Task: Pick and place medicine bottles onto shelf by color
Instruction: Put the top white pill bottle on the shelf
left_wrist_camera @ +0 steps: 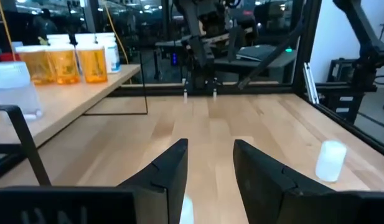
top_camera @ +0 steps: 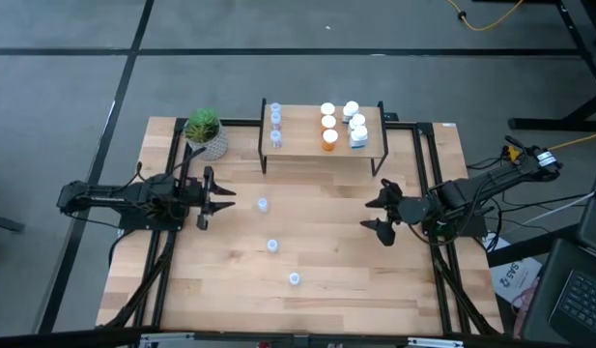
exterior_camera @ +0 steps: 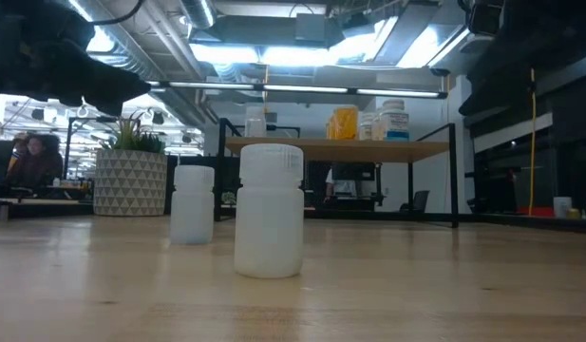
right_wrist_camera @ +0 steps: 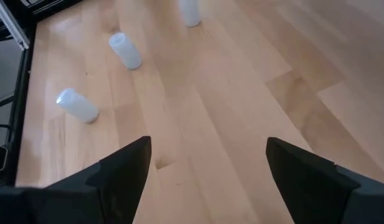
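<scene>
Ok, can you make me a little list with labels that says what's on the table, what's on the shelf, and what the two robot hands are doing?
table: light wooden tabletop
loose on table: three small pale clear bottles, standing in a diagonal row
shelf: low light-wood shelf on black legs, at the far edge
on shelf: pale clear bottles at one end, orange bottles with white caps mid-shelf, white bottles beside them
plant: green plant in white pot, beside shelf
left gripper: partly open, empty
right gripper: wide open, empty
</scene>
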`<state>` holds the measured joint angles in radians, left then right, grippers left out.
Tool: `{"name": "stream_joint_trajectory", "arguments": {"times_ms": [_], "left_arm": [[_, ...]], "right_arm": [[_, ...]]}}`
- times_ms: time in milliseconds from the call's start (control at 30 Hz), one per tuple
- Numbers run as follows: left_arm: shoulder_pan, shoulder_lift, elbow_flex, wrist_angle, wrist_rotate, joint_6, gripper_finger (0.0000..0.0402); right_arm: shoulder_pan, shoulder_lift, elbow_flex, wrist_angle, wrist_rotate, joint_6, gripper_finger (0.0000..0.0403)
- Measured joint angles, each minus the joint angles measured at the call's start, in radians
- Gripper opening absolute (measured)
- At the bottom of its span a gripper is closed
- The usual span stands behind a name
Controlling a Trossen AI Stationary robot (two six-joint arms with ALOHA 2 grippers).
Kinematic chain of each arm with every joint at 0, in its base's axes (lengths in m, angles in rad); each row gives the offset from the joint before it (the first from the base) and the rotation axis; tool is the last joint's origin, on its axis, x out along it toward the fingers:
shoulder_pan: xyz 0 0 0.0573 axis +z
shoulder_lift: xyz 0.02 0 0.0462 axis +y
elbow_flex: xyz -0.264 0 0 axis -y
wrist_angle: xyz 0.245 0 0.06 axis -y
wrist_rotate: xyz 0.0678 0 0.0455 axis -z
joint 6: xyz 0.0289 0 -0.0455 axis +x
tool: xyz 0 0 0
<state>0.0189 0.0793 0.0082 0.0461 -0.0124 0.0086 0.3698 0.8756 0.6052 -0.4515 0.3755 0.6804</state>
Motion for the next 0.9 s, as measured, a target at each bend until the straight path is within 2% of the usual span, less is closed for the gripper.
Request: {"name": "stream_joint_trajectory", "arguments": {"times_ms": [100, 200, 367, 467, 600, 767, 900], "left_arm": [[0.000, 0.000, 0.000, -0.009, 0.000, -0.003, 0.0121], [0.000, 0.000, 0.000, -0.008, 0.000, -0.003, 0.0121], [0.000, 0.000, 0.000, -0.009, 0.000, -0.004, 0.0121], [0.000, 0.000, 0.000, -0.008, -0.001, -0.004, 0.0121], [0.000, 0.001, 0.000, -0.008, -0.001, -0.004, 0.0121], [0.000, 0.001, 0.000, -0.008, -0.001, -0.004, 0.0121], [0.000, 0.001, 0.000, -0.008, -0.001, -0.005, 0.0121]], "right_arm": [[0.000, 0.010, 0.000, 0.005, -0.001, 0.029, 0.0317], [0.000, 0.028, 0.000, 0.095, -0.004, 0.006, 0.0317], [0.000, 0.089, 0.000, 0.428, -0.120, -0.139, 0.0317], [-0.006, 0.140, 0.014, 0.583, -0.165, -0.169, 0.0317], [-0.025, 0.240, 0.104, 0.585, -0.177, -0.221, 0.0317], [-0.066, 0.405, 0.274, 0.574, -0.258, -0.369, 0.0317], [-0.106, 0.531, 0.457, 0.408, -0.272, -0.421, 0.0317]]}}
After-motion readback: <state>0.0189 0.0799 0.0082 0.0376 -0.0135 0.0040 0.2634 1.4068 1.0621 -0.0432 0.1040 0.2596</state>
